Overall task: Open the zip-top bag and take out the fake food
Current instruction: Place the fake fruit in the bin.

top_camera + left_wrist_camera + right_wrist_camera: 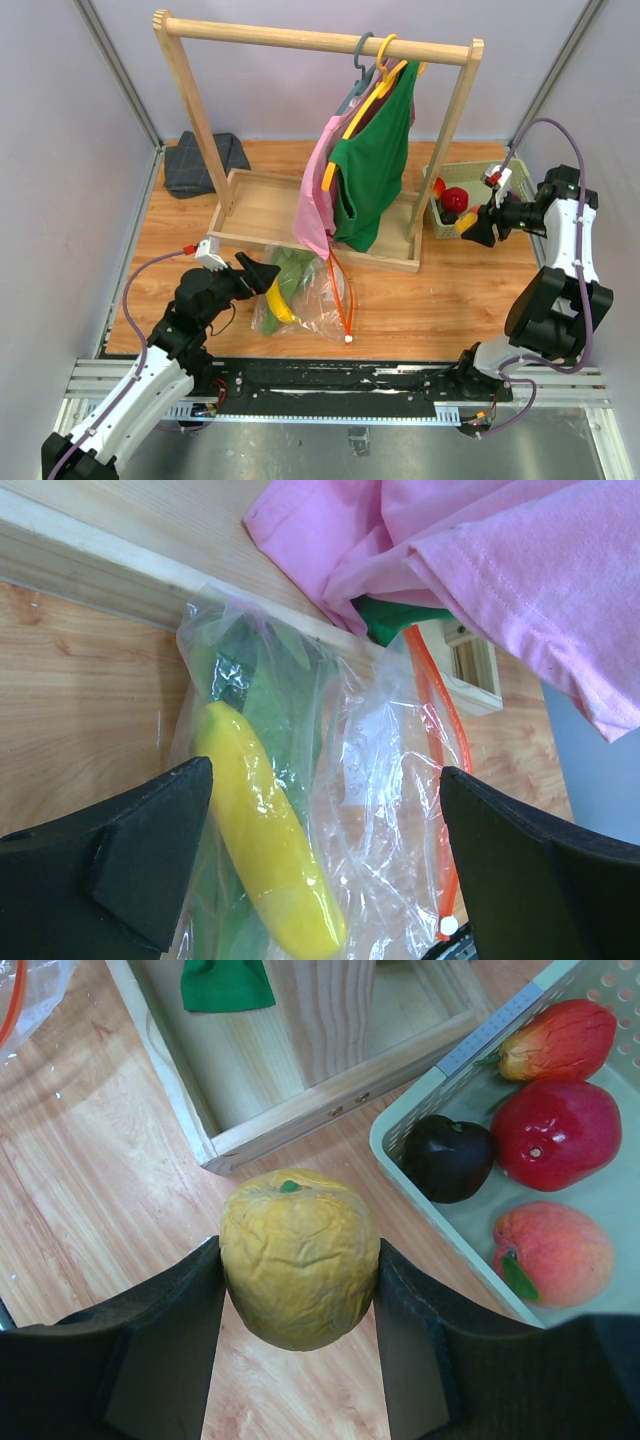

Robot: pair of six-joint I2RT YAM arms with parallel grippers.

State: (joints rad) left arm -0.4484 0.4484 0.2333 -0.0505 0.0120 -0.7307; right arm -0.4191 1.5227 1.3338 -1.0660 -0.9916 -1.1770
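The zip-top bag (320,295) lies on the table in front of the wooden rack, its orange-red zip strip (437,740) running down to a white slider (449,924). Inside show a yellow banana (265,850) and long green leafy pieces (270,690). My left gripper (325,860) hangs open just above the bag, one jaw on each side of it. My right gripper (300,1260) is shut on a small yellow fruit (300,1230), held over the table beside the pale green basket (470,1045). The basket holds red fruit (555,1130), a dark eggplant (447,1157) and a peach (550,1252).
A wooden clothes rack (320,40) with a tray base (260,210) stands mid-table; a pink garment (318,190) and a green one (372,170) hang over the bag's far end. A dark folded cloth (205,160) lies at the back left.
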